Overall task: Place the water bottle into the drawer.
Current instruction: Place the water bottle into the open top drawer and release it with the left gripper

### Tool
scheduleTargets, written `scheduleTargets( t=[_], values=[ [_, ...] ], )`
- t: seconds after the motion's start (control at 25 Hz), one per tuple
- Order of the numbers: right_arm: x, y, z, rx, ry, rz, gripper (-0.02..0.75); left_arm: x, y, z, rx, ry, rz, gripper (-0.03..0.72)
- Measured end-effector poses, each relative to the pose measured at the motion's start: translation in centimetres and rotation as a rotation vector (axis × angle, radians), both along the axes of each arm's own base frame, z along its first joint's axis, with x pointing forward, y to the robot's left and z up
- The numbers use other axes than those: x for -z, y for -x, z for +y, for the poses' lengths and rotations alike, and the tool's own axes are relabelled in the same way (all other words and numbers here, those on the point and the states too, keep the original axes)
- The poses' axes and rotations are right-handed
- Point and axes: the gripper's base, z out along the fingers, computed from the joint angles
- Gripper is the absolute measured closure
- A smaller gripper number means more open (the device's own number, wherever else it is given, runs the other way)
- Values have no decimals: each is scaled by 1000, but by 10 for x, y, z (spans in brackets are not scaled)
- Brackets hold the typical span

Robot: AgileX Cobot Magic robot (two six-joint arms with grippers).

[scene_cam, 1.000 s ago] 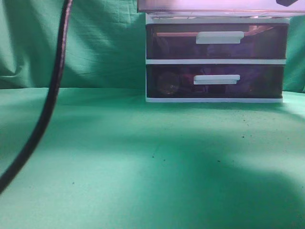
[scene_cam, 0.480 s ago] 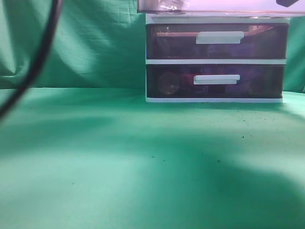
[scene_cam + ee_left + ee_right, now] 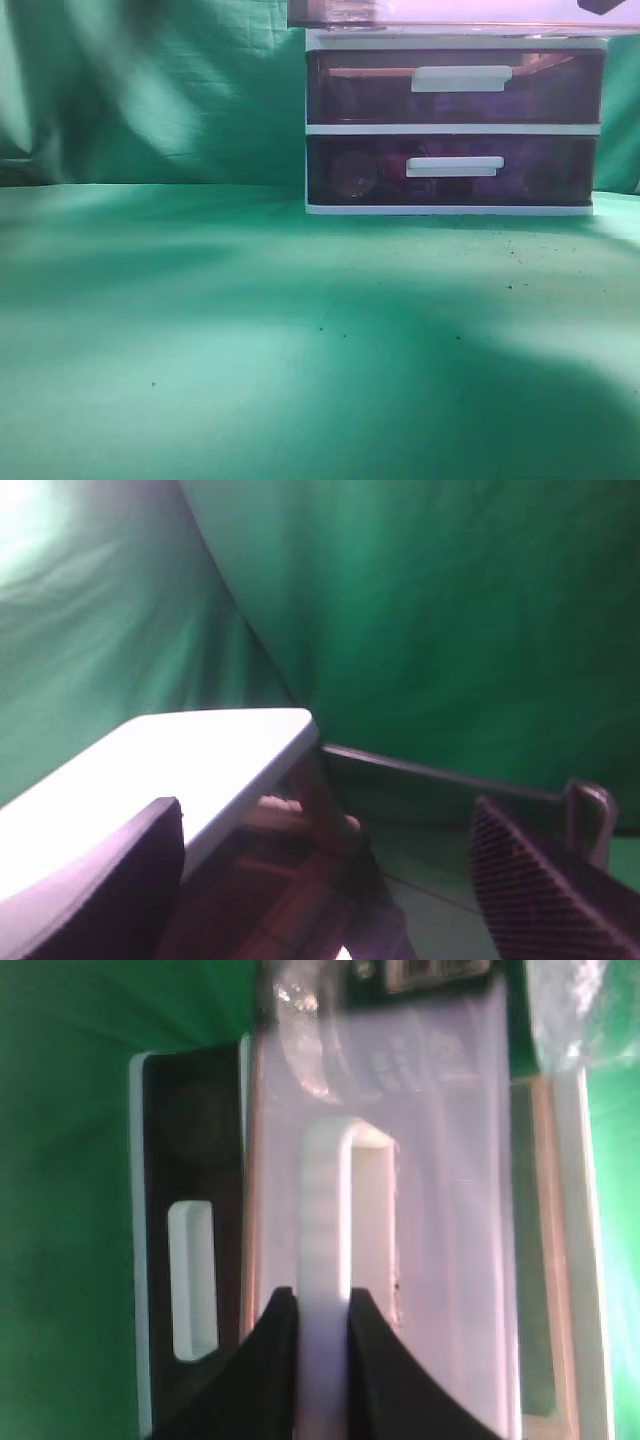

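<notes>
So the drawer (image 3: 450, 12) is seen pulled out at the very top edge of the exterior view, upper right of the frame, sticking out toward the camera past the white frame of the unit (image 3: 455, 129). Only its underside strip is caught there, pinkish and translucent. Below it the middle drawer (image 3: 455, 88) and the bottom drawer (image 3: 450, 170) are shown pushed in, each with a white bar handle. The unit is parked at the back of the green-covered bench (image 3: 250, 340), right of centre, with green cloth hung behind it.

In the right wrist view the drawer (image 3: 440, 1140) is looked at from its front, and its white handle (image 3: 325, 1250) is run as a bar up the middle of the frame. The right pincer (image 3: 322, 1335) is seen pressed together on that handle, dark fingers (image 3: 272, 1345) on either side of the bar at the lower centre.

The water bottle (image 3: 310, 1045) can't be made out in that same view: the clear crinkly plastic at the top is wrapping on the dark robot arm, in front of the drawer. Which way the bottle's long axis is laid can't be told either.

In the left wrist view the left pincer (image 3: 330, 880) is shown spread wide, one finger lower left and the other lower right, nothing between them. The white top (image 3: 190, 770) of the unit is seen just beyond it.
</notes>
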Motion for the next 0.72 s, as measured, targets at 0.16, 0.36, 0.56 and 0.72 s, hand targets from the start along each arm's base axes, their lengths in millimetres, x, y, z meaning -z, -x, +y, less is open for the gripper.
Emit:
scheduleTargets(
  t=[0.16,0.36,0.56,0.72],
  values=[
    [1,0,-1,11,-15,12,637,3,-7,-1,-5,7,4,139],
    [1,0,-1,13,-20,14,637,-56,18,20,12,74,-84,139],
    [1,0,-1,18,-34,20,637,-116,53,57,5,187,-104,139],
    [1,0,0,17,-33,20,637,-103,50,91,-89,164,-32,139]
  ],
)
